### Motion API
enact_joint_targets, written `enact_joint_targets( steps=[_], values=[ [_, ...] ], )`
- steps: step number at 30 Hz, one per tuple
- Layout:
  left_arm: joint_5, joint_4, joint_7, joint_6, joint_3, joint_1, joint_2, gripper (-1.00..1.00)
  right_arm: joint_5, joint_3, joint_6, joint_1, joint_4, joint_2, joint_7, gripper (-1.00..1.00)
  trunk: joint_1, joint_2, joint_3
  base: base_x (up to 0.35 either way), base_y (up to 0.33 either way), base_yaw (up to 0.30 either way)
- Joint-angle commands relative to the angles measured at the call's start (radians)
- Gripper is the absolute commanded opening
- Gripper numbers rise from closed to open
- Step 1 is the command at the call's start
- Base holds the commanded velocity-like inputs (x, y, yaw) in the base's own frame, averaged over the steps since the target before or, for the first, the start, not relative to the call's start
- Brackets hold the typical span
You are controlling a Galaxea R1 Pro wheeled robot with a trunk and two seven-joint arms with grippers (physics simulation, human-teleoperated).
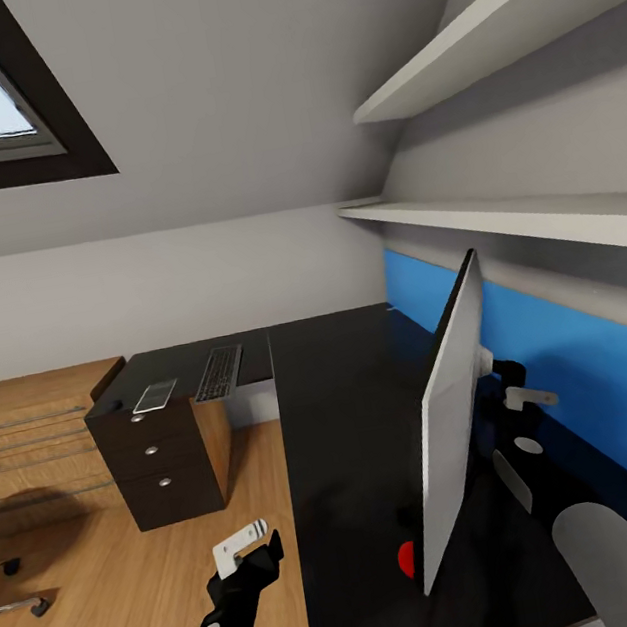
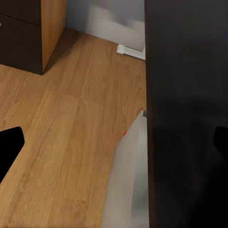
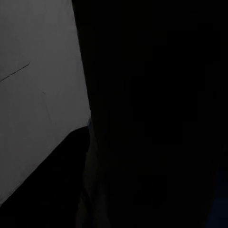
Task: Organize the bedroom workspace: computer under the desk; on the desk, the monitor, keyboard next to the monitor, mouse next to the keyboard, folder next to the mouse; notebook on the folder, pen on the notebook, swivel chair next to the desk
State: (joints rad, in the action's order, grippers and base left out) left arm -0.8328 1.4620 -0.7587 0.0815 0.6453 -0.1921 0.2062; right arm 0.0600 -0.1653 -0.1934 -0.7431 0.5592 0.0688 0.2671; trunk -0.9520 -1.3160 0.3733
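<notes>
Standing on the black desk [image 1: 341, 420], the monitor [image 1: 451, 413] is showing its pale grey back, tilted and seen nearly edge-on, close to the blue wall panel [image 1: 588, 381] behind the desk. The right arm [image 1: 601, 531] is reaching in behind the monitor, on the side toward the blue panel; its gripper is hiding behind the screen, so I cannot tell whether its fingers are spread or pinching anything. The right wrist view is giving just darkness and a pale grey surface [image 3: 38, 95]. A small red object [image 1: 406, 560] is lying on the desk at the monitor's foot. The keyboard [image 1: 219, 372] is resting at the desk's far end, beside a light flat device [image 1: 155, 395] that is sitting above the drawer unit [image 1: 159, 459]. The left gripper [image 1: 252, 549] is hanging over the wooden floor [image 1: 117, 608] just off the desk's edge, with its fingers spread apart and holding nothing.
</notes>
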Motion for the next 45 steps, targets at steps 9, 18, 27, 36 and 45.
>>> enact_joint_targets(
  steps=[9, 18, 27, 36, 45],
  values=[
    [0.000, 0.002, -0.007, 0.004, 0.002, -0.001, 0.002, 1.00, 0.009, 0.001, -0.006, -0.001, 0.002, 0.000, 0.001, -1.00, 0.000, -0.001, 0.001, 0.000, 0.000, 0.000],
    [-0.002, 0.001, -0.007, 0.004, 0.002, -0.001, 0.002, 1.00, 0.009, 0.001, -0.006, -0.001, 0.005, 0.000, 0.001, -1.00, 0.000, -0.001, 0.001, 0.000, 0.000, 0.000],
    [-0.002, 0.001, -0.007, 0.004, 0.002, -0.001, 0.002, 1.00, 0.002, 0.060, -0.005, -0.001, 0.007, -0.003, 0.030, -1.00, 0.000, -0.001, 0.001, 0.000, 0.000, 0.000],
    [-0.002, 0.001, -0.007, 0.004, 0.002, -0.001, 0.002, 1.00, 0.001, 0.091, -0.005, -0.001, 0.007, -0.003, 0.064, -1.00, 0.000, -0.001, 0.001, 0.000, 0.000, 0.000],
    [-0.001, 0.001, -0.007, 0.004, 0.002, -0.001, 0.002, 1.00, 0.001, 0.096, -0.005, -0.001, 0.007, -0.003, 0.063, -1.00, 0.000, -0.001, 0.001, 0.021, 0.000, 0.000]
  ],
)
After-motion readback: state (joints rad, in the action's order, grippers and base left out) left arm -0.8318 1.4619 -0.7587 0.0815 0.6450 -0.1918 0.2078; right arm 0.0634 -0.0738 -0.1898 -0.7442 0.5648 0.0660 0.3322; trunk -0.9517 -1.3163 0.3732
